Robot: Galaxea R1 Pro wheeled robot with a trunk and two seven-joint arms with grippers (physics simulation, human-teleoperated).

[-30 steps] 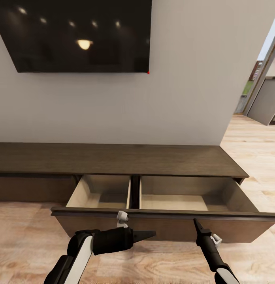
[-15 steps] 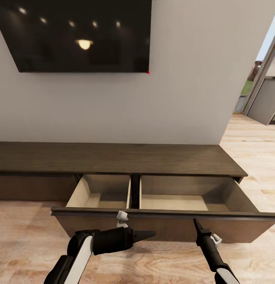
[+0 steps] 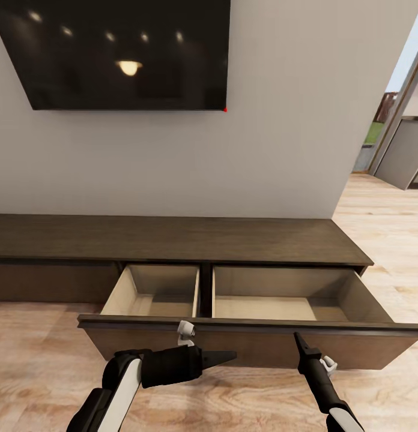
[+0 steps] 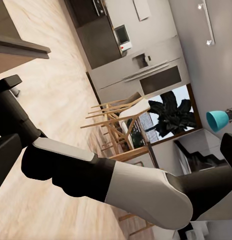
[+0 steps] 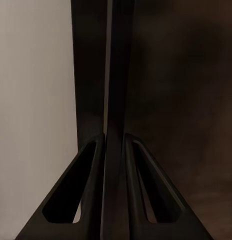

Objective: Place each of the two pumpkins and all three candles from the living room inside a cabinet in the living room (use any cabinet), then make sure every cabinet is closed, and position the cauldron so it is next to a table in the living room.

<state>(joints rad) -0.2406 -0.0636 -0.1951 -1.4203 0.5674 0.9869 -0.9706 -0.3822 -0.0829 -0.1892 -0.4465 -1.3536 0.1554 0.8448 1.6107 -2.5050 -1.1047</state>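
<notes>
Cabinet, long low dark brown wood-grain unit (image 3: pixel 173 240), sits against the pale wall under a black wall-mounted screen (image 3: pixel 122 54). Its wide flat handleless drawer (image 3: pixel 245 345) is pulled out toward the robot: two light tan compartments, split by a dark divider, both bare inside as far as the head view shows. Closed dark front section to the left of the open drawer.

Left hand (image 3: pixel 224 357): black pointed fingers lying sideways, tips toward the robot's right, just in front of the drawer's front panel and low against it. Fingers are wide open, nothing between them.

Right hand (image 3: pixel 298 341): points up, tip at the drawer front's top edge. Right wrist view shows its two black fingers (image 5: pixel 91 100) closed on either side of the drawer front's dark top edge, gripping it; dark wood surface and pale wall beyond them.

Left wrist view looks across light wood floor (image 4: pixel 51 100) toward the right arm's black and white links (image 4: pixel 111 180), wooden chairs (image 4: pixel 121 112) and a kitchen wall beyond.
</notes>
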